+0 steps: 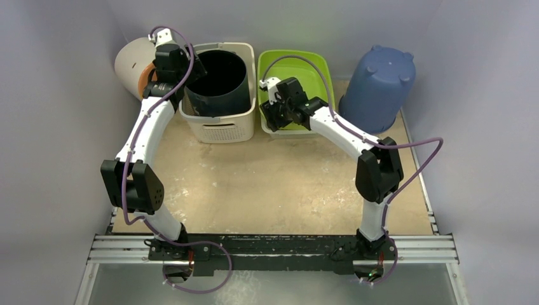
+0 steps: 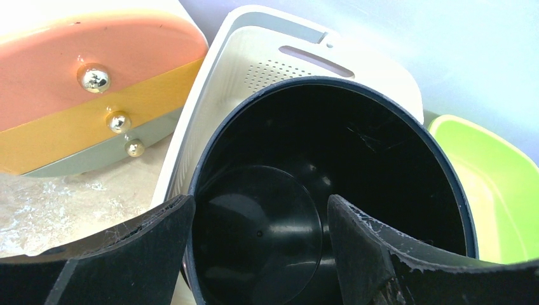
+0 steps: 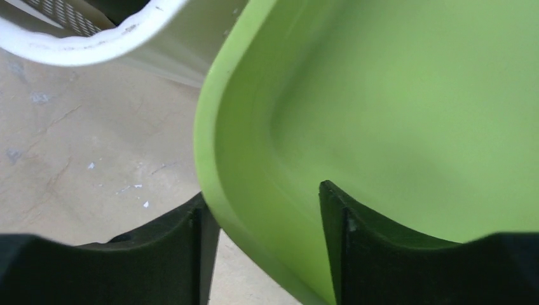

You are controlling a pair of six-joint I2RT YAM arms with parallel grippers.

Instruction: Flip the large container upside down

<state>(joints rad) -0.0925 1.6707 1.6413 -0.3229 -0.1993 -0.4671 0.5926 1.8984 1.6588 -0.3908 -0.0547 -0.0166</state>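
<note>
Green basin is what I take to be the large container, since it is the one the right hand is working on. From above it sits upright, mouth up, at the back of the tabletop, just right of the white basket and left of a blue bucket that stands bottom-up. The right hand reaches over the basin's near rim, probably because that edge is the one to lift for a flip. The left hand sits at the rim of the black bucket standing inside the basket. A pink-and-yellow striped container lies on its side in the far left corner.

Through the left wrist camera, the left hand is spread wide and holds nothing. One finger is over the black bucket's rim and the other is above its dark interior. The white basket frames the bucket, the striped container shows metallic studs, and a corner of the basin appears at right.

Through the right wrist camera, the right hand straddles the basin's rolled lip, one finger outside against the wall and one inside. It has not yet pinched the lip. The basin looks like smooth, glossy, thin plastic with a rounded corner and nothing inside, so it may flex or slip when tipped. The basket's edge lies just beside it above the bare tabletop.
</note>
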